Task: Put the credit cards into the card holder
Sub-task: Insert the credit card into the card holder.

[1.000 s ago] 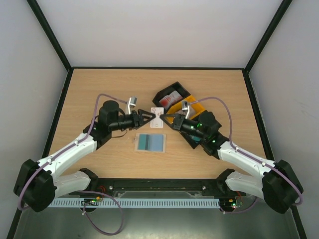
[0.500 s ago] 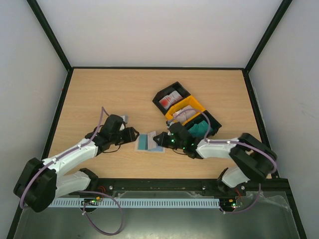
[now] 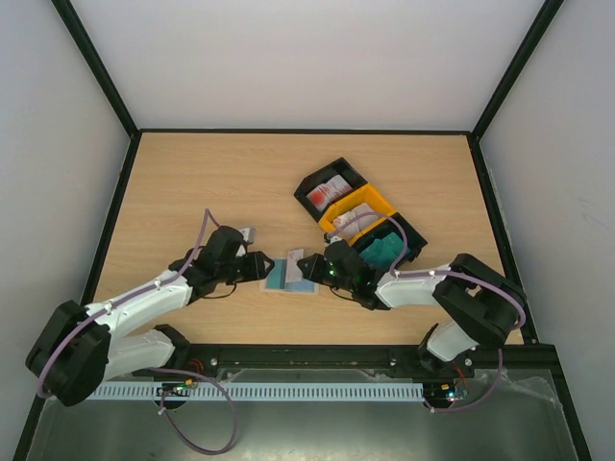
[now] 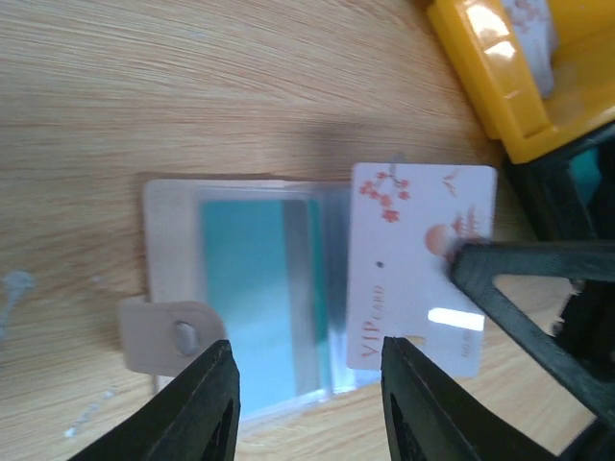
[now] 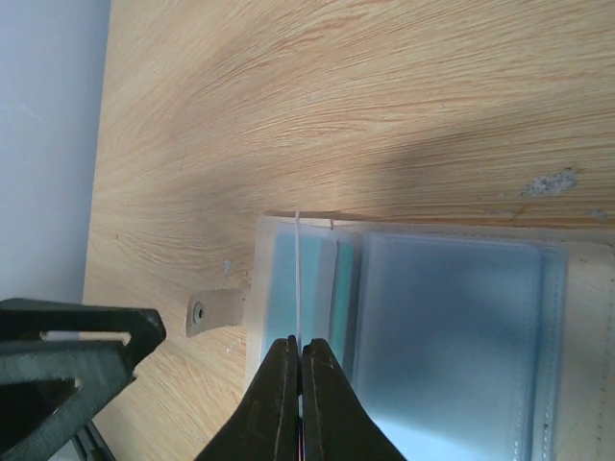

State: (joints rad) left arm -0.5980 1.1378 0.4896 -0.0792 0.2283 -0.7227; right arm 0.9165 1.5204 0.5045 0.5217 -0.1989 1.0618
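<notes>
The card holder (image 3: 288, 279) lies open on the table, its clear pockets up and its snap tab (image 4: 159, 334) out to one side. A teal credit card (image 4: 252, 288) sits in one pocket. My right gripper (image 5: 300, 344) is shut on a white credit card with red print (image 4: 418, 264), held on edge over the holder's pockets (image 5: 452, 327). My left gripper (image 4: 307, 348) hovers open at the holder's edge with nothing between its fingers. From above, the left gripper (image 3: 263, 266) and right gripper (image 3: 309, 268) face each other across the holder.
Behind the right arm stand three open bins in a row: a black bin (image 3: 309, 182) with red-printed cards, an orange bin (image 3: 382, 203) with pale cards, and a black bin (image 3: 415, 241) with teal cards. The orange bin's corner (image 4: 500, 86) is close to the holder.
Both grippers came down from a raised meeting point over the table to the holder. The white card went with the right gripper. The left gripper's fingers have narrowed a little.
</notes>
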